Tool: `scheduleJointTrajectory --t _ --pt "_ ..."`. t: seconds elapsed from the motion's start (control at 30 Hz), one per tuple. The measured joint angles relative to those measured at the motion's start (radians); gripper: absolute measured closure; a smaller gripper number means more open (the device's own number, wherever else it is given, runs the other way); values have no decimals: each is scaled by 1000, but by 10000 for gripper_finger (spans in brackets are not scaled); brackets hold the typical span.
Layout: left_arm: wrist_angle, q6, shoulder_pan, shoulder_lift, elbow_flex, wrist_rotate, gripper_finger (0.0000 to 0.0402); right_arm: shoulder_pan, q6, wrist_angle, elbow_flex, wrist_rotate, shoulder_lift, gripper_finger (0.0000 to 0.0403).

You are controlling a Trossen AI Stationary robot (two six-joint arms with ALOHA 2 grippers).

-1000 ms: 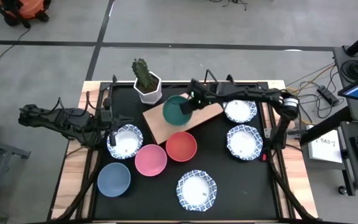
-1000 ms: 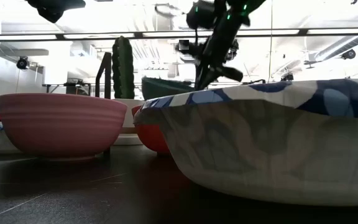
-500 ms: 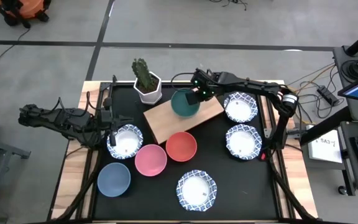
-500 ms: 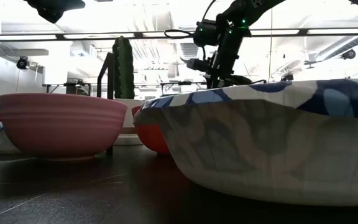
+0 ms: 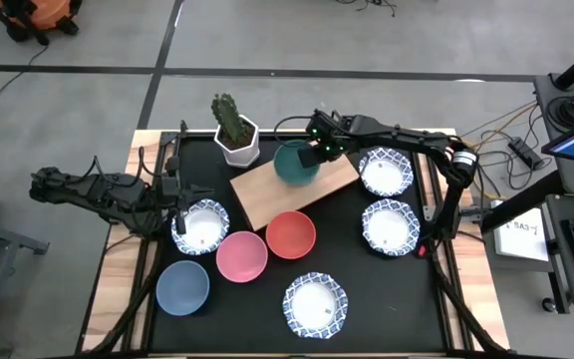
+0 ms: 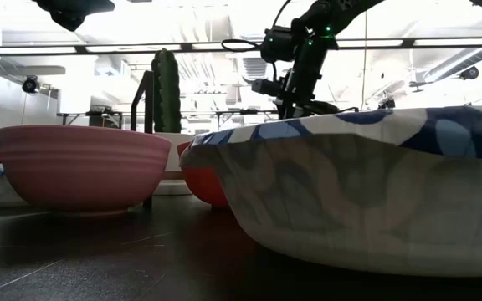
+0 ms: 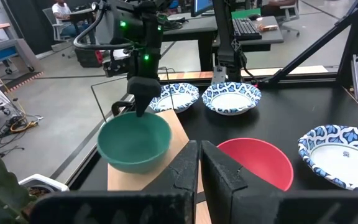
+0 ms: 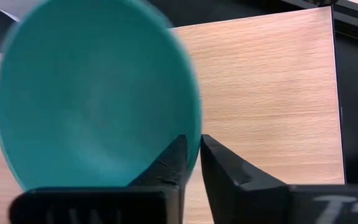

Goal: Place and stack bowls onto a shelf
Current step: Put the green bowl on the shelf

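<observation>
Green bowl (image 5: 295,165) on shelf's (image 5: 267,195) far end, board nearer free; right gripper (image 5: 316,156) narrowly astride rim, angled down. Left gripper (image 5: 182,211) closed, beside patterned bowl (image 5: 201,226).

We can read almost nothing here. In the right wrist view, pale handwriting on the dark body of the right gripper (image 8: 190,146) begins with a "T" followed by a dash, and the rest is cut off at the picture's edge. In the high view, a white sheet (image 5: 519,231) lying right of the table carries a short dark line of writing, too small for us to make out. We find no other legible label, brand or number.
</observation>
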Motion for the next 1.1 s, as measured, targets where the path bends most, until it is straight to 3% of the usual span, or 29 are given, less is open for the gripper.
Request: scheduleJointTrajectory --t 0.3,0.4,0.63,0.83,1.0,1.1 --pt "0 0 0 0 0 0 402 0 -32 51 -1 13 -29 297" --pt "0 0 0 0 0 0 402 25 -86 120 0 73 -53 293" --pt "0 3 0 0 0 0 402 132 -210 340 0 128 -20 337" --pt "1 4 0 0 0 0 402 169 -216 378 0 130 73 387" --pt "1 4 0 0 0 0 402 174 -216 395 0 120 135 393" --pt "1 4 0 0 0 0 402 177 -224 430 -1 59 161 394"
